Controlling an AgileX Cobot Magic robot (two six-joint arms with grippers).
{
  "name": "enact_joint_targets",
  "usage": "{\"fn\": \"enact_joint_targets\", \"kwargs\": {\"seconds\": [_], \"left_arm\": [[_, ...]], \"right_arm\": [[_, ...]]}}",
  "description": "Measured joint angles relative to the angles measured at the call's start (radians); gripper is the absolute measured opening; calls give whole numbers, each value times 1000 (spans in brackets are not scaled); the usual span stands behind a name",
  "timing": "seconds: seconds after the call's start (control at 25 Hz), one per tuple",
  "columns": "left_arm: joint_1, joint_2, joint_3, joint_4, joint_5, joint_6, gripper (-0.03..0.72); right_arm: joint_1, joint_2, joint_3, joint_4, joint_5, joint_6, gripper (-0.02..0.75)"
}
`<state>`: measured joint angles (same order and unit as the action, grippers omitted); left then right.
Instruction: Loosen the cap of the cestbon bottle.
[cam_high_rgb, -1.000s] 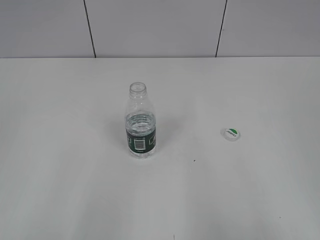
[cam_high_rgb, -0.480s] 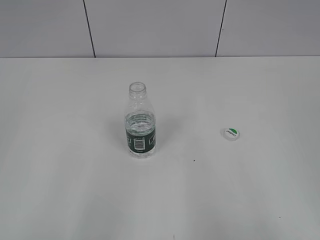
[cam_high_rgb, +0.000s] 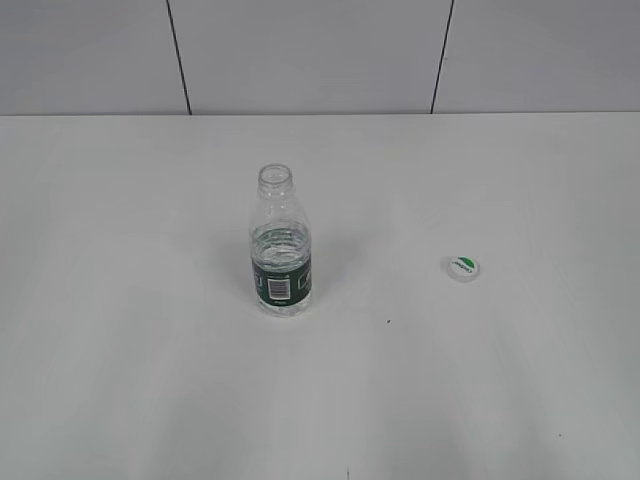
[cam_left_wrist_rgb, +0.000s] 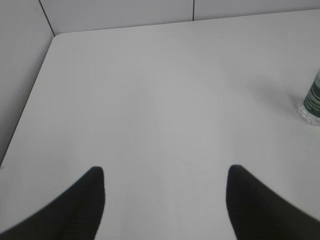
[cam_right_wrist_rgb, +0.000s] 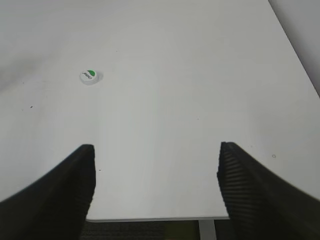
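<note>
Nearest each wrist camera, both hands hover well above bare white tabletop (cam_high_rgb: 150, 380), well back from the task objects. Left hand (cam_left_wrist_rgb: 165, 200): fingers spread wide, nothing between them; only the base and green label of the cestbon bottle (cam_left_wrist_rgb: 312, 102) show at the far right edge of its view. Right hand (cam_right_wrist_rgb: 155, 185): fingers likewise spread wide and empty, with the tabletop's near edge visible below them. Farther out from the right hand, the cap (cam_right_wrist_rgb: 89, 76) lies flat on the tabletop, green half-circle facing up. Exterior view confirms: cap (cam_high_rgb: 462, 267) rests alone on the surface, well apart from the bottle (cam_high_rgb: 280, 250) and to its right. Bottle stands upright near the tabletop's middle, mouth open with bare threads, a little water inside. Neither arm appears in the exterior view. Assessment: cap is fully off rather than merely loosened, so the task reads as complete; no loosening step appears to be left.
</note>
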<state>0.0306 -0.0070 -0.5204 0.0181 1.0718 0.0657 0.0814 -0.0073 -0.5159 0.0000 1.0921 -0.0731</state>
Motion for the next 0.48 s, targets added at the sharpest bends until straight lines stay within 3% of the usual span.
{"fn": "enact_joint_targets", "kwargs": {"seconds": [0.48], "left_arm": [[0, 0, 0, 0, 0, 0, 462]], "right_arm": [[0, 0, 0, 0, 0, 0, 581]]}}
